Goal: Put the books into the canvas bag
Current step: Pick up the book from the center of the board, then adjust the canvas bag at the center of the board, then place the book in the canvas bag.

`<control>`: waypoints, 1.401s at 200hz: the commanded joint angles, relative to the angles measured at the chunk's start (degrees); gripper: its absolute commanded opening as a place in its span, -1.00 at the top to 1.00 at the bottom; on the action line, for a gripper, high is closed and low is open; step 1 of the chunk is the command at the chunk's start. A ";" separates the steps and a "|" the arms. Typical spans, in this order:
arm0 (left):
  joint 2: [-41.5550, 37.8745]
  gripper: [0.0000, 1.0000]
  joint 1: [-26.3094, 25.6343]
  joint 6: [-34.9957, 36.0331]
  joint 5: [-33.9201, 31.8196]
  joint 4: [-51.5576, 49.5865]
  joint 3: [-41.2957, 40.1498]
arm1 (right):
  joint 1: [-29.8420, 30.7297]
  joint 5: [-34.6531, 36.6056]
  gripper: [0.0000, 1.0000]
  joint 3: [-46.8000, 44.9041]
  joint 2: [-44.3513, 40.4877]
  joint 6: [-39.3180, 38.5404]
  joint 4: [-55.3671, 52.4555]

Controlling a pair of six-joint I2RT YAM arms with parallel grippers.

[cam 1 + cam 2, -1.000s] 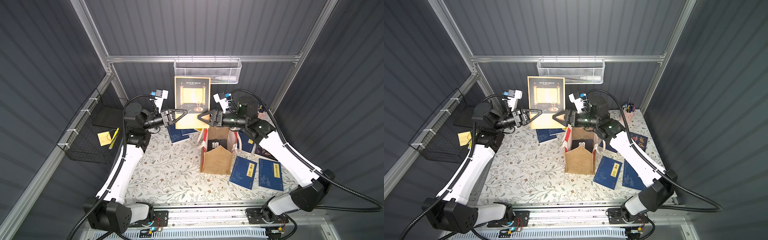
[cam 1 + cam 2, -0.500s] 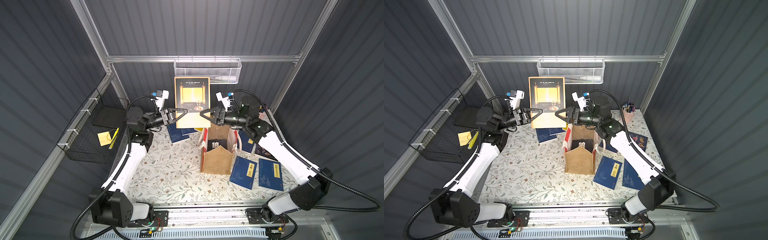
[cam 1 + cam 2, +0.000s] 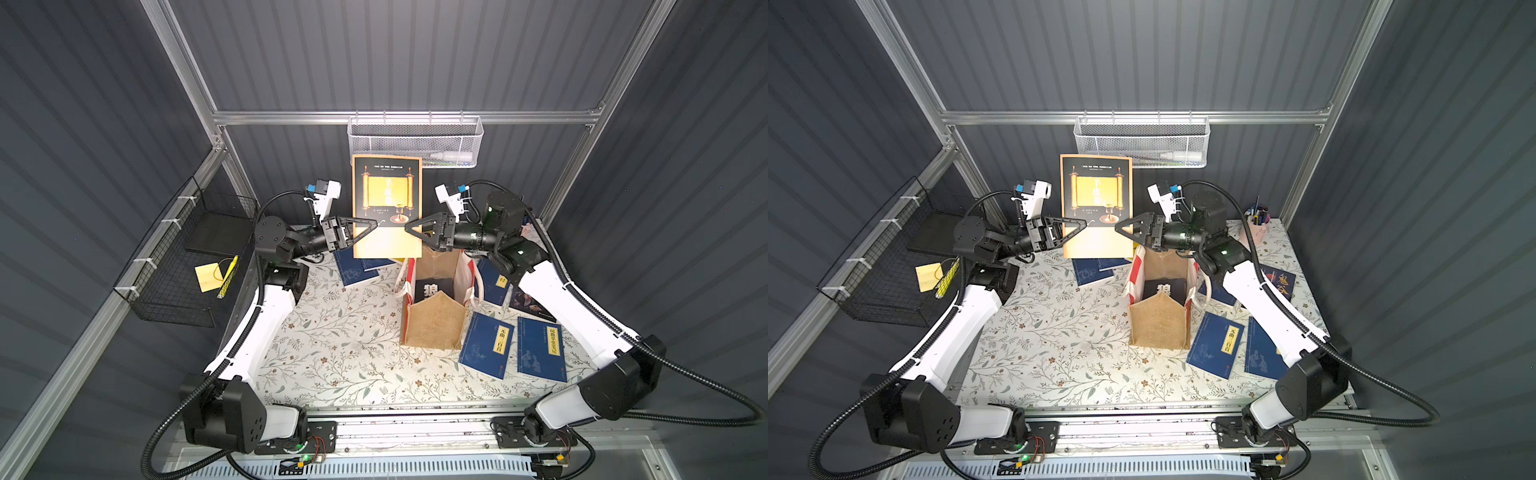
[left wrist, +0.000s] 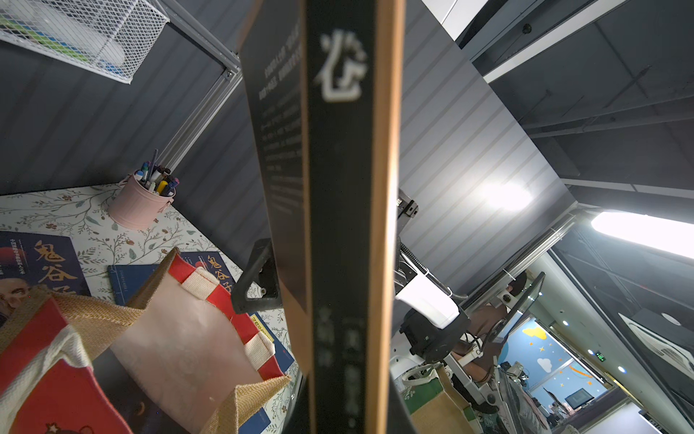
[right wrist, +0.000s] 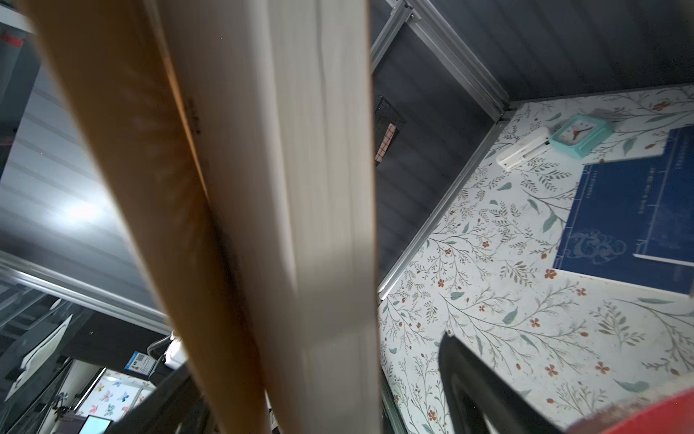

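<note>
A yellow and black book (image 3: 386, 208) hangs upright in the air behind the canvas bag (image 3: 434, 328). My left gripper (image 3: 375, 225) is shut on its spine edge; the black spine (image 4: 345, 188) fills the left wrist view. At the page edge (image 5: 300, 188), my right gripper (image 3: 408, 228) stands open around the book, one of its fingers (image 5: 473, 379) apart from it. The tan bag stands open with a dark book (image 3: 430, 289) inside. Navy books (image 3: 488, 345) (image 3: 540, 347) lie to its right, and others (image 3: 357, 268) lie behind.
A white mesh basket (image 3: 415, 141) hangs on the back rail just above the raised book. A black wire basket (image 3: 183, 266) is fixed to the left wall. A pink pen cup (image 3: 1258, 228) stands back right. A teal clock (image 5: 580, 135) sits in the back left corner.
The right gripper has drawn back slightly to the right, and its jaws stay wide. The left gripper still holds the book in nearly the same place.
</note>
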 commanded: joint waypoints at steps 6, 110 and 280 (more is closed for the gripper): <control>0.16 1.00 -0.54 1.59 -0.56 2.33 -0.66 | -0.06 -4.74 -0.75 -1.10 0.05 4.40 7.59; 0.07 1.00 -3.08 22.65 -4.41 -25.25 0.10 | -2.77 -0.22 0.52 -2.02 -4.59 -1.79 -6.28; 11.71 -0.22 -15.81 43.05 -36.75 -61.91 13.88 | -12.12 29.57 1.00 10.97 -15.74 -24.14 -62.66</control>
